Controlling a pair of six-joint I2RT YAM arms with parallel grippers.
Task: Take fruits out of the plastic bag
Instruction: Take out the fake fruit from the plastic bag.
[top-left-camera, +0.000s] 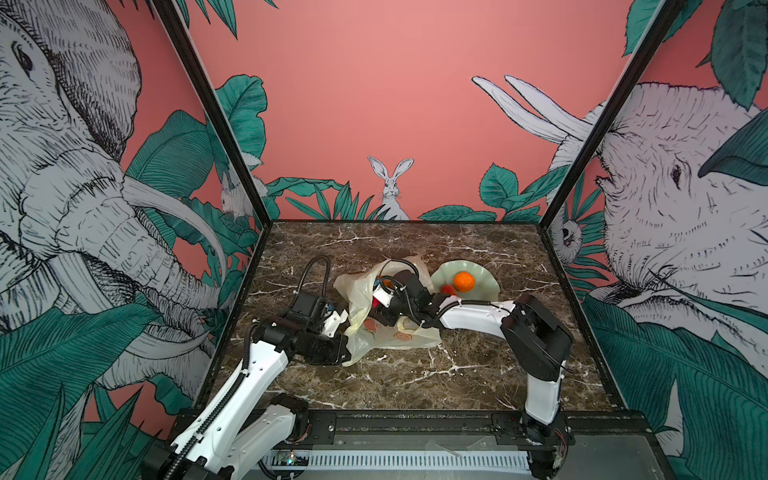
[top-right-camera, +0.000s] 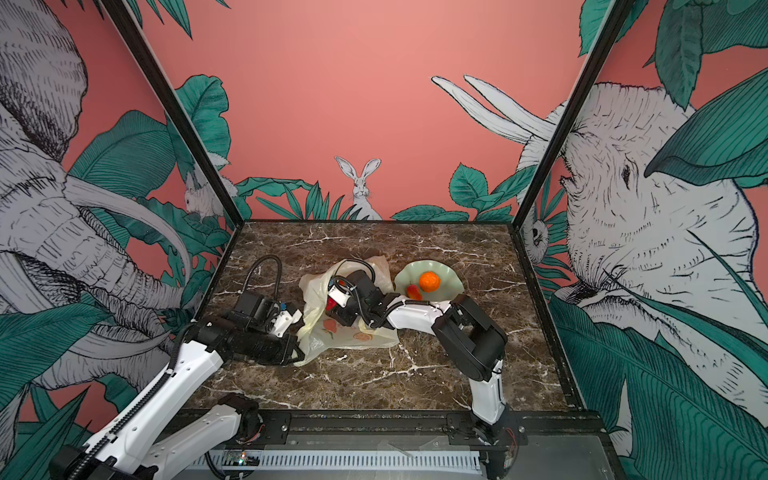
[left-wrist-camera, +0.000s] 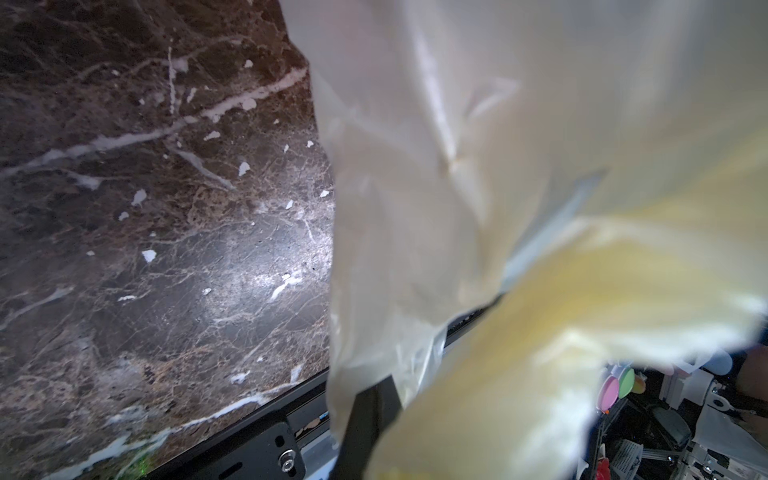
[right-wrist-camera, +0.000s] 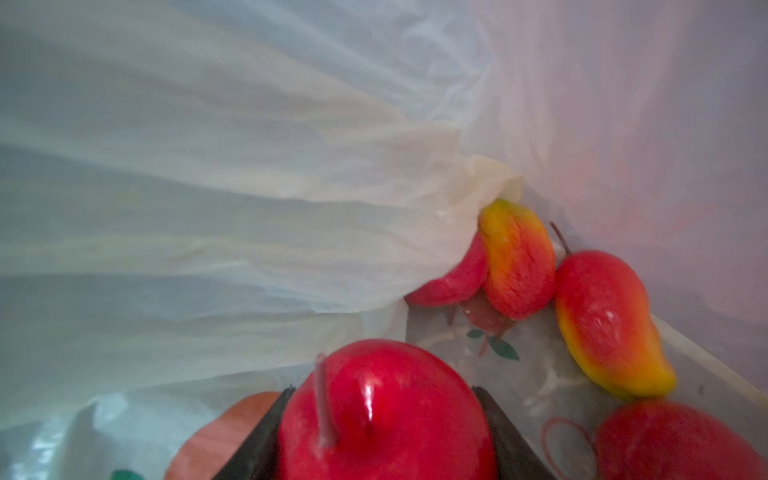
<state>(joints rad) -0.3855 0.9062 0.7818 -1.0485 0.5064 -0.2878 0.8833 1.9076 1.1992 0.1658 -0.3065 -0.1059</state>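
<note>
Pale-yellow plastic bag (top-left-camera: 360, 293) lies mid-table, its edge pinched tight in the left gripper (top-left-camera: 344, 320). Inside it, the right gripper (right-wrist-camera: 382, 434) clasps a red apple (right-wrist-camera: 395, 386). Two mangoes (right-wrist-camera: 519, 262) and other red fruits (right-wrist-camera: 673, 440) remain bagged. Rightward, the green dish (top-left-camera: 492, 282) holds an orange (top-left-camera: 464, 281) and a small red fruit (top-left-camera: 448, 289). I judge the task under halfway done.

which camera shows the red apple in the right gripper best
The right wrist view: the red apple looms close, stem and shine clear, between the right gripper's dark fingers. Both top views show only a red sliver inside the plastic bag; the left wrist view shows no apple.
</note>
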